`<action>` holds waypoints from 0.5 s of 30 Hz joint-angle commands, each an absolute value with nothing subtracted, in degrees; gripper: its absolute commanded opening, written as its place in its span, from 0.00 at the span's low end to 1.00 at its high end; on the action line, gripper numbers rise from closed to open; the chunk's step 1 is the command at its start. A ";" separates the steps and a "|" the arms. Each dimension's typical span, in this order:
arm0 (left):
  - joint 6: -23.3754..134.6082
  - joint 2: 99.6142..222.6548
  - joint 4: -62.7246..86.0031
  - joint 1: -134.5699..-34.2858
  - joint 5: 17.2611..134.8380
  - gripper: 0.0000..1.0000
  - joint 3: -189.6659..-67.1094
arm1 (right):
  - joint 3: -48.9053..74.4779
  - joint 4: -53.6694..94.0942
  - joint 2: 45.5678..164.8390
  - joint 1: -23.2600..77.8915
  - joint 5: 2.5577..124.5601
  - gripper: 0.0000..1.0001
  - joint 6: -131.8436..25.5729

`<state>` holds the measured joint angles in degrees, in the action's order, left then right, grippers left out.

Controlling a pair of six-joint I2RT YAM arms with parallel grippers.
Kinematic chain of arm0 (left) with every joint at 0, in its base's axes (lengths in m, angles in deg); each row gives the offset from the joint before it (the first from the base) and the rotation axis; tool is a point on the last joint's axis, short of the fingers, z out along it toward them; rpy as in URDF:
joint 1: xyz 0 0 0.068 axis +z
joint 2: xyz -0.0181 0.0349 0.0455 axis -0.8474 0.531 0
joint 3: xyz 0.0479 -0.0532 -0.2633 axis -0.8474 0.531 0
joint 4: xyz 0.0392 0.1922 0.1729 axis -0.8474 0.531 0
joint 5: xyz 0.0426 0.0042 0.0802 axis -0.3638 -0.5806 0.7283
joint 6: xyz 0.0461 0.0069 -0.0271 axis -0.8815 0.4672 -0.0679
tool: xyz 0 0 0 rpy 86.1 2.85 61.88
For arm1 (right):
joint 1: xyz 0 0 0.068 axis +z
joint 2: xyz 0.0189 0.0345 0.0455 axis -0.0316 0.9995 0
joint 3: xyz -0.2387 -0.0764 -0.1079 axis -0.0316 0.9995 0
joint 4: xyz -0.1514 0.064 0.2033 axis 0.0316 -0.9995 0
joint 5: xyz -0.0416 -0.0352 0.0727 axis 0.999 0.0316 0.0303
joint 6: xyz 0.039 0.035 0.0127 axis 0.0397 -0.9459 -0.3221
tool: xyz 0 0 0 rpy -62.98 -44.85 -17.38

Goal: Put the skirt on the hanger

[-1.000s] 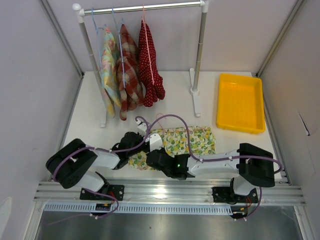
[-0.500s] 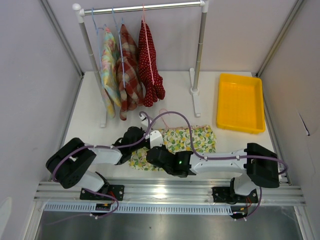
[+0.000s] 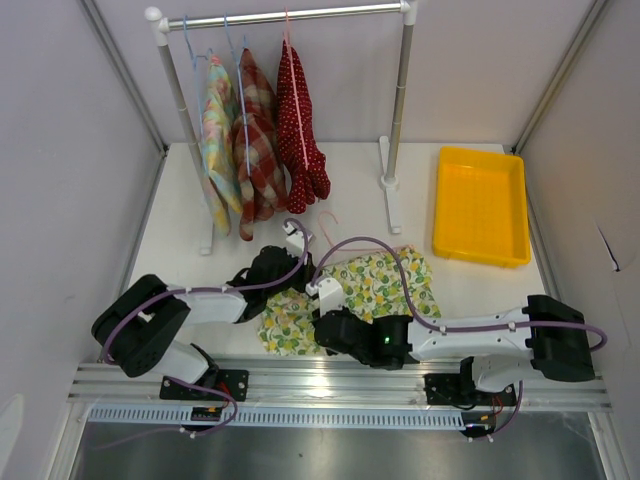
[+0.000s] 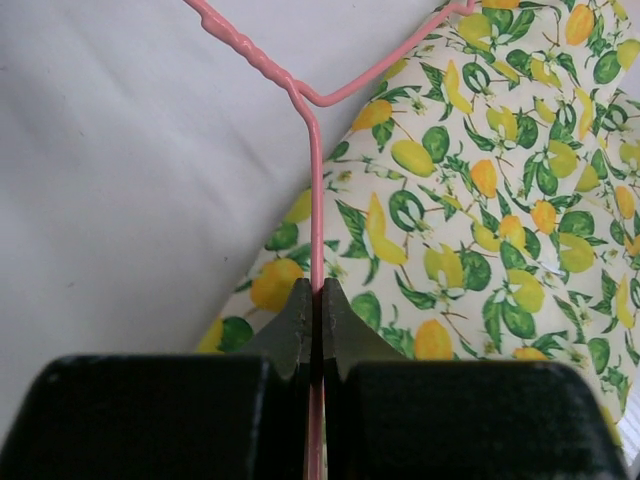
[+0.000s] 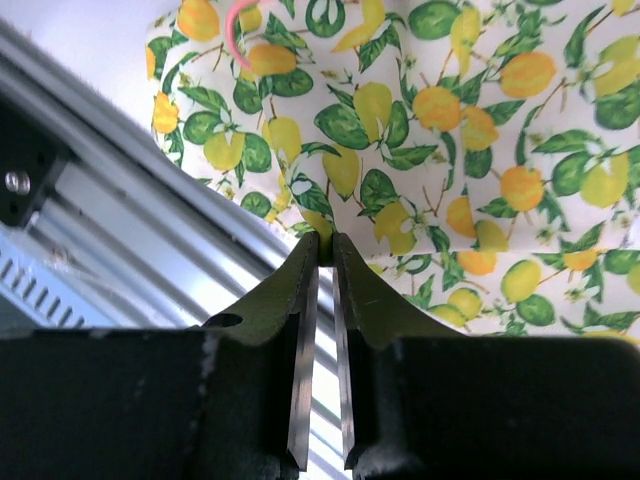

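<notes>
The lemon-print skirt (image 3: 378, 285) lies on the white table between the arms, its near left corner bunched. The pink wire hanger (image 3: 325, 222) lies at the skirt's far left edge, with its hook poking out. My left gripper (image 3: 292, 250) is shut on the hanger's straight wire (image 4: 315, 200) beside the skirt (image 4: 480, 190). My right gripper (image 3: 322, 315) is shut on the skirt's near edge (image 5: 322, 228) and holds the fabric (image 5: 450, 130) up a little. A pink bit of hanger (image 5: 235, 30) shows at the skirt's far corner.
A clothes rack (image 3: 300, 15) at the back holds three hung garments (image 3: 255, 130). Its right post foot (image 3: 390, 190) stands near the skirt. A yellow tray (image 3: 482, 205) sits at the back right. The aluminium rail (image 3: 340, 385) runs along the near edge.
My right gripper has moved right and toward the near edge, pulling the skirt's left part with it. My left gripper has moved slightly farther back with the hanger.
</notes>
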<state>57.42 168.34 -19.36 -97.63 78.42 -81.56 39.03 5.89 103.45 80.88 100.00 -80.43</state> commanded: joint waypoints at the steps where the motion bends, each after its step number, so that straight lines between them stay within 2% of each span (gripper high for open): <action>1: 55.73 166.59 -19.48 -97.04 81.14 0.00 -83.64 | 40.52 4.37 101.29 83.52 99.24 0.15 -84.20; 10: 56.96 164.22 -18.16 -97.04 87.29 0.00 -82.15 | 41.49 7.45 102.08 87.48 97.65 0.16 -86.93; 15: 57.39 163.95 -18.42 -97.13 86.51 0.00 -82.41 | 41.23 11.13 103.30 87.75 93.45 0.18 -84.91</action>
<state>57.38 165.69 -16.63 -97.59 85.06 -81.56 42.05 6.85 102.84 87.14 96.35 -85.32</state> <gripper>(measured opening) 0.026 0.171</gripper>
